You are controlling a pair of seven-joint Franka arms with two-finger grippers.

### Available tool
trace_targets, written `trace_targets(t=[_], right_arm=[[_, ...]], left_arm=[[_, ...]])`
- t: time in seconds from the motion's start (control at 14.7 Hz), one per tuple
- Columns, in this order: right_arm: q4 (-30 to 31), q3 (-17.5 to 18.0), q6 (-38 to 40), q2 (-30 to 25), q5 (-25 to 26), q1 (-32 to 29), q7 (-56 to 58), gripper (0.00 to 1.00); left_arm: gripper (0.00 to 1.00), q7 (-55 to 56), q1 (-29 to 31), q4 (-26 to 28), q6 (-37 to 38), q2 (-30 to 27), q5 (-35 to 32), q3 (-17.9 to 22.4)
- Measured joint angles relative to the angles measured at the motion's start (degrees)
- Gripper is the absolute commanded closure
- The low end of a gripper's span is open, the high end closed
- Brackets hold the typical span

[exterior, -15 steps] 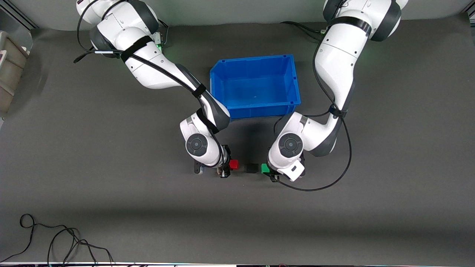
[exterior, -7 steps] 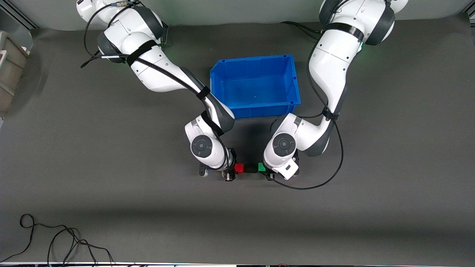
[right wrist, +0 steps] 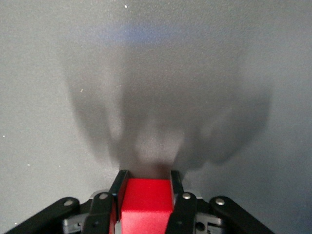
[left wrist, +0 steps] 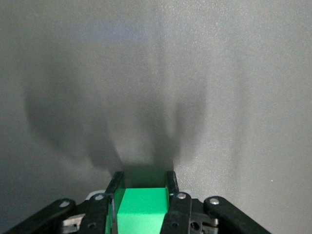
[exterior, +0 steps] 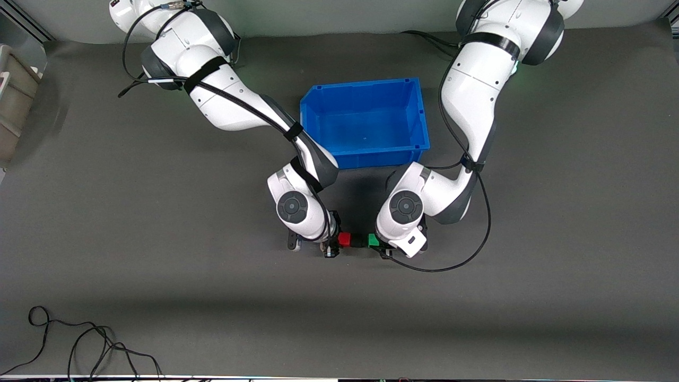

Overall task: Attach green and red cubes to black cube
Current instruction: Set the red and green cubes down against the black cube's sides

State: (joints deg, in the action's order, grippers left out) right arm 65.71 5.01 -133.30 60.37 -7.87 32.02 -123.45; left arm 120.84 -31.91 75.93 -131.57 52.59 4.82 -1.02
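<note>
In the front view, three small cubes form a tight row on the dark table, nearer the camera than the blue bin. The black cube (exterior: 359,242) is in the middle. The red cube (exterior: 345,240) presses against it from the right arm's end, held in my right gripper (exterior: 336,245), which is shut on it. The green cube (exterior: 373,240) meets it from the left arm's end, with my left gripper (exterior: 380,245) shut on it. The left wrist view shows the green cube (left wrist: 144,210) between the fingers; the right wrist view shows the red cube (right wrist: 146,204). The black cube is hidden in both wrist views.
A blue bin (exterior: 419,127) with nothing visible in it stands between the two arms, farther from the camera than the cubes. Loose black cables (exterior: 79,345) lie near the front edge at the right arm's end. A beige object (exterior: 16,90) sits at that end's table edge.
Both grippers have moved inward toward the black cube with their cubes. The gaps on both of its sides have closed, and the three cubes now stand in one touching row.
</note>
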Motion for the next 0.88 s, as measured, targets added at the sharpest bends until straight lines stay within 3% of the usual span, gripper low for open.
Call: trace_targets(t=[0.34,0.48,0.54,0.61,0.75,0.81,0.88], right_arm=[[0.0,0.0,0.0,0.0,0.0,0.0,0.0,1.0],[-0.1,0.0,0.0,0.0,0.0,0.0,0.0,1.0],[-0.1,0.0,0.0,0.1,0.0,0.1,0.0,1.0],[-0.1,0.0,0.0,0.1,0.0,0.1,0.0,1.0],[-0.1,0.0,0.0,0.1,0.0,0.1,0.0,1.0],[-0.1,0.0,0.0,0.1,0.0,0.1,0.0,1.0],[-0.2,0.0,0.0,0.1,0.0,0.1,0.0,1.0]], left_arm=[[0.92,0.6,-0.6,0.0,-1.1,0.2,0.0,0.0],[0.86,0.8,-0.9,0.0,-1.7,0.4,0.0,0.0],[0.78,0.8,-1.0,0.0,-1.8,0.5,0.0,0.0],[0.63,0.8,-1.0,0.0,-1.9,0.6,0.0,0.0],[0.11,0.8,-1.0,0.0,-1.9,0.6,0.0,0.0],[0.0,0.8,-1.0,0.0,-1.9,0.6,-0.1,0.1],[0.0,0.8,-1.0,0.0,-1.9,0.6,-0.5,0.2]])
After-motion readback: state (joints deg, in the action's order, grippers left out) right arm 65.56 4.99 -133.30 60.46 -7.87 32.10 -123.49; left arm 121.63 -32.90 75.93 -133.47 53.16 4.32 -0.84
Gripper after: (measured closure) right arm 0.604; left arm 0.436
